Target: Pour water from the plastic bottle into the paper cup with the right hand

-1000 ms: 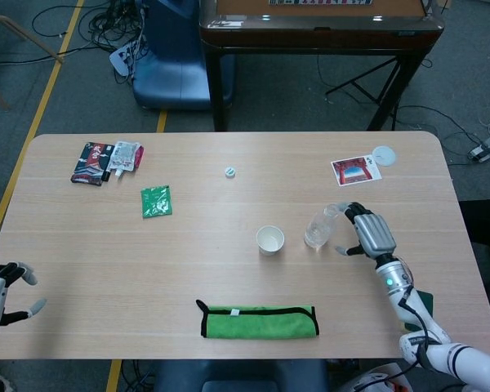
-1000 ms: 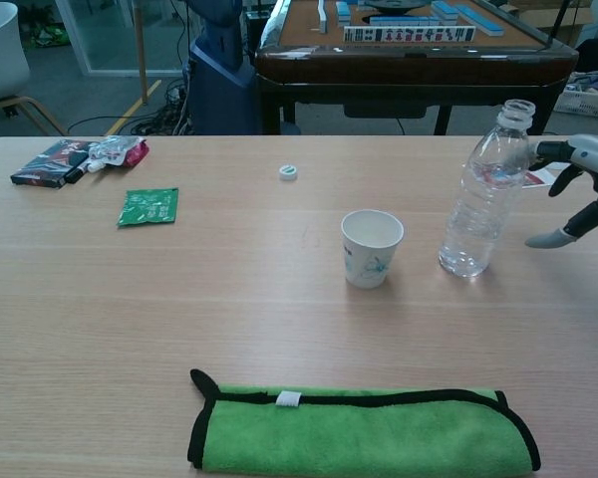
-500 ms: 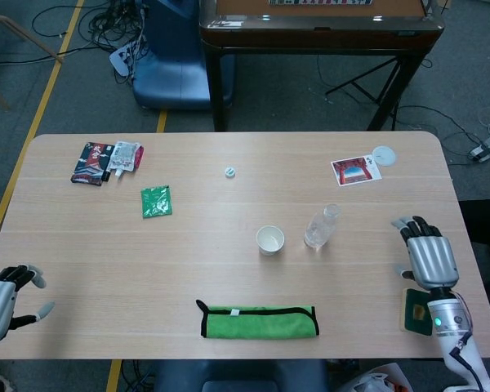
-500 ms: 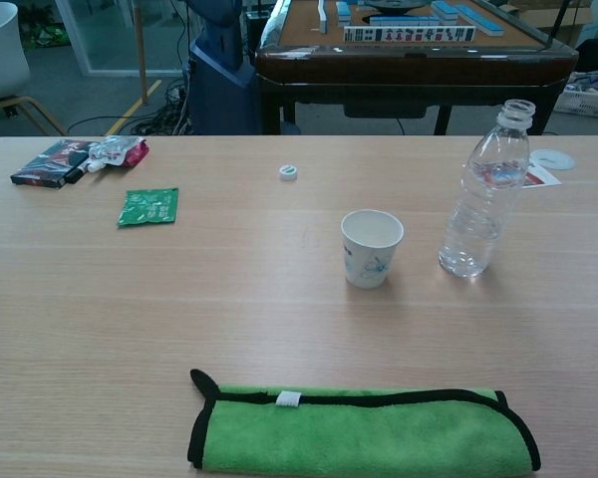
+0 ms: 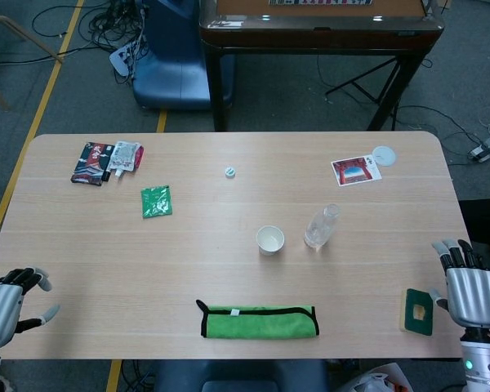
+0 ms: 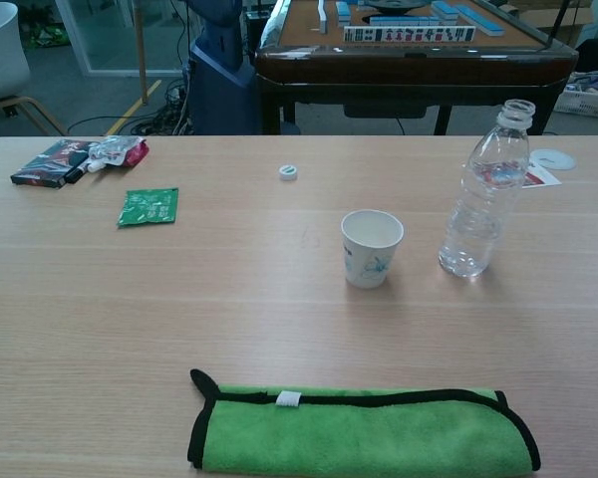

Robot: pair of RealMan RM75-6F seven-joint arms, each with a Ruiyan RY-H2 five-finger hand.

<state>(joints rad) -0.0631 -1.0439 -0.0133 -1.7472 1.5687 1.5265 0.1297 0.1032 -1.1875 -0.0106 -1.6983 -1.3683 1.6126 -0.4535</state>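
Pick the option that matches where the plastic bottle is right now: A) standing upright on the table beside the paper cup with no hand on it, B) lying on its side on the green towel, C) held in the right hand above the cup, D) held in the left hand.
A: the plastic bottle stands upright on the table beside the paper cup, uncapped, while the right hand sits at the table's near right corner, apart from it.

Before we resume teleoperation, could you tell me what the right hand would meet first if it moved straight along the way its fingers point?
Probably nothing: the right hand, over the table's right edge, points toward bare floor; depth is unclear.
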